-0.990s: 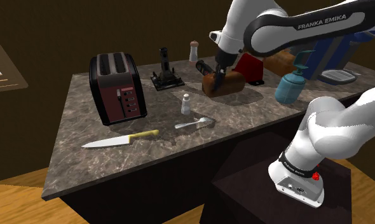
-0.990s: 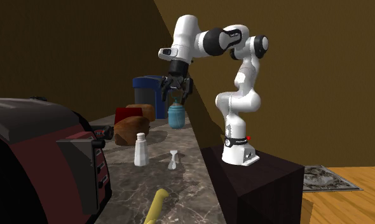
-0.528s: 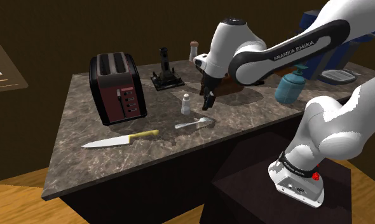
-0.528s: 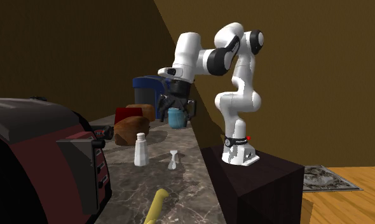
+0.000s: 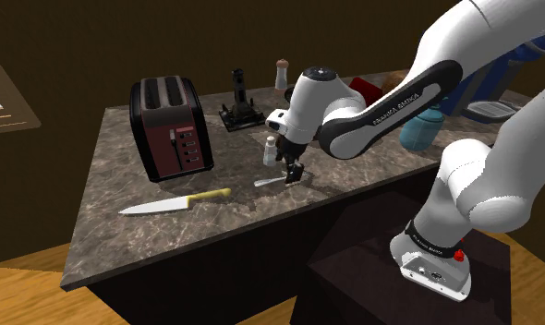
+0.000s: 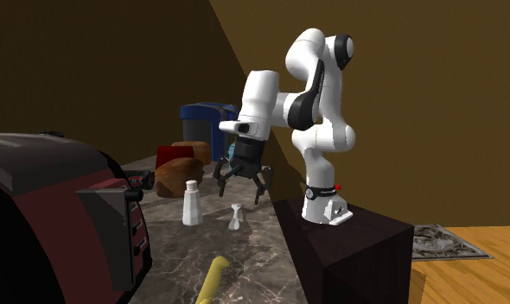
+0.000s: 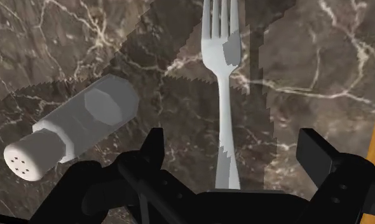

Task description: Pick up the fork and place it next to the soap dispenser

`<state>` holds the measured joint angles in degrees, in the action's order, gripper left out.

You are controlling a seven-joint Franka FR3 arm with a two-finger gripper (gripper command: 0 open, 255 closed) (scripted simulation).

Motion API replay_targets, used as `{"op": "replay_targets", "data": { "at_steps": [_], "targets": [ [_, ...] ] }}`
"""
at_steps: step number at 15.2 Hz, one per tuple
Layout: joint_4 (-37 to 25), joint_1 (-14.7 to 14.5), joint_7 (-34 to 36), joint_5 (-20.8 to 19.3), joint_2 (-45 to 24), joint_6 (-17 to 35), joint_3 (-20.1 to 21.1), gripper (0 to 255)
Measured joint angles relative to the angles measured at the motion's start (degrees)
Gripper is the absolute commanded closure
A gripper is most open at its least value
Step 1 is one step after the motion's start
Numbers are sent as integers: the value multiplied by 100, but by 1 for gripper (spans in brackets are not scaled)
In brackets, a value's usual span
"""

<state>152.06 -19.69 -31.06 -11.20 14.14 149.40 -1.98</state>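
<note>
Fingers spread wide, nothing held; fork lies flat on the desk between them in the wrist view, handle running back under the palm, tines pointing away, no contact that I can see. A sec ago the hand hung higher and farther back, over by the bread loaf; since then it's swung toward the shoulder view's left and nearer the desk's front edge, and dropped, so it now sits low over the fork. Fork itself hasn't budged, nor the white shaker standing just beside it on the far side. So: approach looks about done, grasp not yet made, carry to the dispenser all still to do. Next prob. a short straight drop, then close across the handle. Shaker is close to one finger, could get knocked. Thin flat handle on stone, so the tips need to get right down or they'll slip over it. Pose: hand points straight down, wrist tucked under the white forearm, which slopes up toward the shoulder view's right; in the second exterior view the arm is folded high over its stand.
</note>
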Motion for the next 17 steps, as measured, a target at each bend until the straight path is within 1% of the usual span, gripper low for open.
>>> {"op": "replay_targets", "data": {
  "at_steps": [6, 12, 13, 17],
  "targets": [
    [54, 66, 82, -147, -489, 546, -3, 0],
    [43, 73, 98, -165, -560, 609, -2, 0],
    [43, 73, 98, -165, -560, 609, -2, 255],
    [39, 74, 95, -166, -552, 607, -3, 255]
  ]
}}
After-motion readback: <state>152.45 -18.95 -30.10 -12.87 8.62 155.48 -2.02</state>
